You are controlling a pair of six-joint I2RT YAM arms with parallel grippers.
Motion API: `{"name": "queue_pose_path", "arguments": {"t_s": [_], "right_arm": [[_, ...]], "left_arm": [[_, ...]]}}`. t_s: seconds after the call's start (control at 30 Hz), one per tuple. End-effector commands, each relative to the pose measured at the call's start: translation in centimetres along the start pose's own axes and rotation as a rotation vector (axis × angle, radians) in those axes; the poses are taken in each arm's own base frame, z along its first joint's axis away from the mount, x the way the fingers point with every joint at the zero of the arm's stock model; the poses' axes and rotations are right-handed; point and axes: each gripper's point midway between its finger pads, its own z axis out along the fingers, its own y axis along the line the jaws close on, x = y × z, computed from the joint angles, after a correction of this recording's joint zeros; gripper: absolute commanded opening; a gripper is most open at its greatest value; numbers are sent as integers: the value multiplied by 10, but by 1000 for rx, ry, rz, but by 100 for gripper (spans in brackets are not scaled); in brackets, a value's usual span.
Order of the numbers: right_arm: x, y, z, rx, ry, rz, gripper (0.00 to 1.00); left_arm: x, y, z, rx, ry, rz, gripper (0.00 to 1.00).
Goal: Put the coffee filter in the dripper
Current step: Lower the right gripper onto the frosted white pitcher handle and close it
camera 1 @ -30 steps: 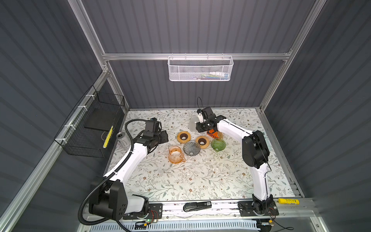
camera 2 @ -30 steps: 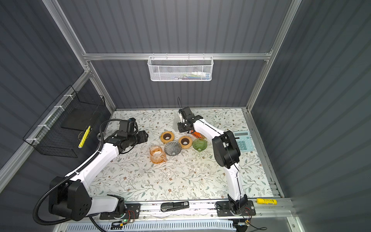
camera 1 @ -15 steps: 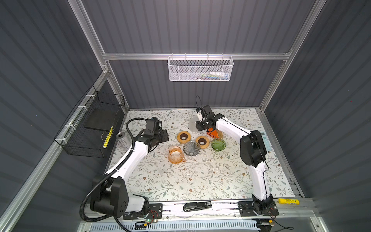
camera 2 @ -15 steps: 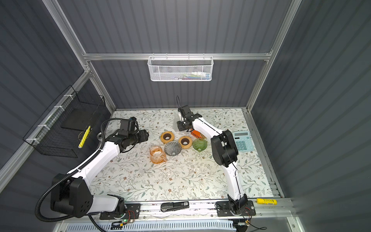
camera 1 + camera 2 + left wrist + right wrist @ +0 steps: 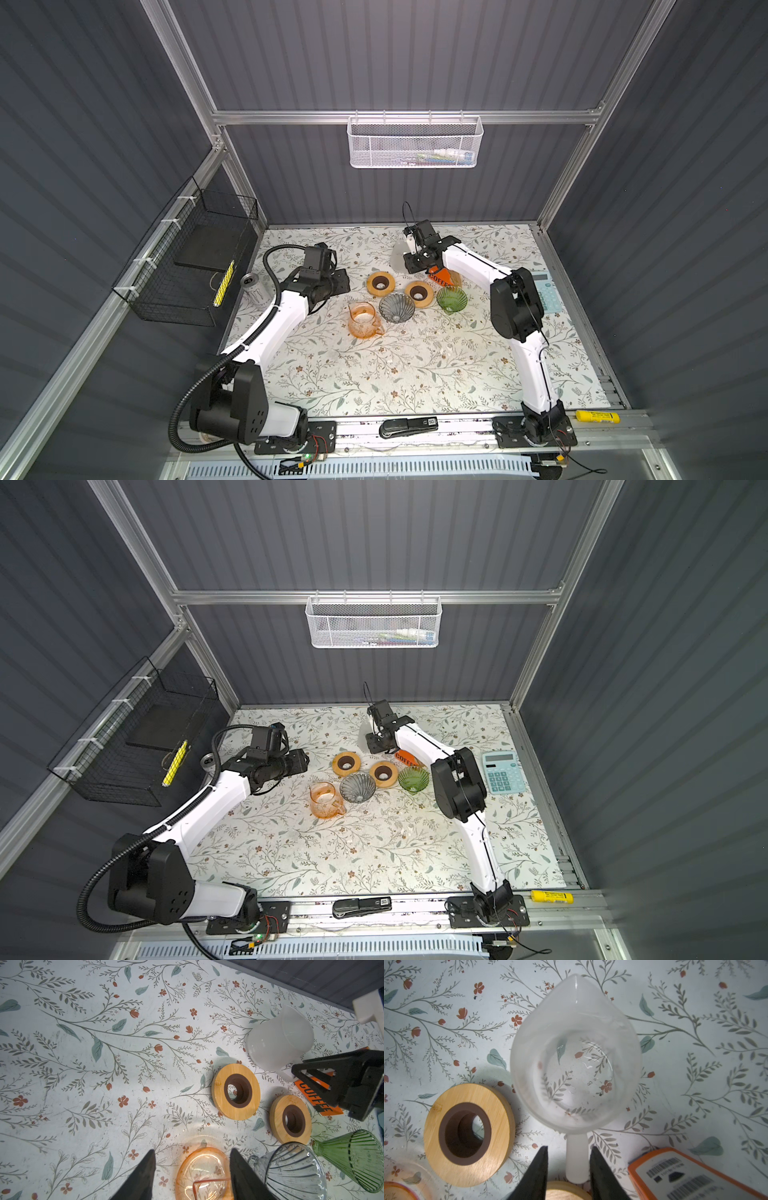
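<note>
Meanwhile, the right arm has crept a little toward the back edge of the floral-covered table (image 5: 374, 374). That carries the right gripper (image 5: 568, 1148) off the flat orange packet lettered COFFEE (image 5: 439, 276) and up to the frosted translucent plastic jug (image 5: 575, 1053). Its black jaws stand part open on either side of the jug's frosted handle (image 5: 576, 1159), not closed on it and holding nothing. The shift reads as a detour from the job: no loose coffee filter can be made out anywhere. The packet, the likeliest source of one, lies just beside the gripper on the side toward the table's right edge. Both candidate vessels sit empty near the table's middle, the grey ribbed glass dripper (image 5: 397, 306) and the green ribbed glass dripper (image 5: 451, 299), beside two round bamboo rings with brown centres (image 5: 380, 284) (image 5: 419, 294). The left gripper (image 5: 192, 1150) has barely stirred. It hovers part open and empty toward the left edge, just short of the orange glass pitcher (image 5: 203, 1174).
</note>
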Motion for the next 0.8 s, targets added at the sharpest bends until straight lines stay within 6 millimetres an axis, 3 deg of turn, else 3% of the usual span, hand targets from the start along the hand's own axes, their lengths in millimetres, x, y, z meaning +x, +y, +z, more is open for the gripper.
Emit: {"name": "queue_pose_path", "arguments": {"t_s": [0.0,0.77], "right_arm": [[-2,-4,4,11,7,-10,35],[-1,-9,11,39,30,-33,32]], "left_arm": [[-12,-6,-2,21,-20,18,58],[-11,-5,1,18,-13,24,57]]}}
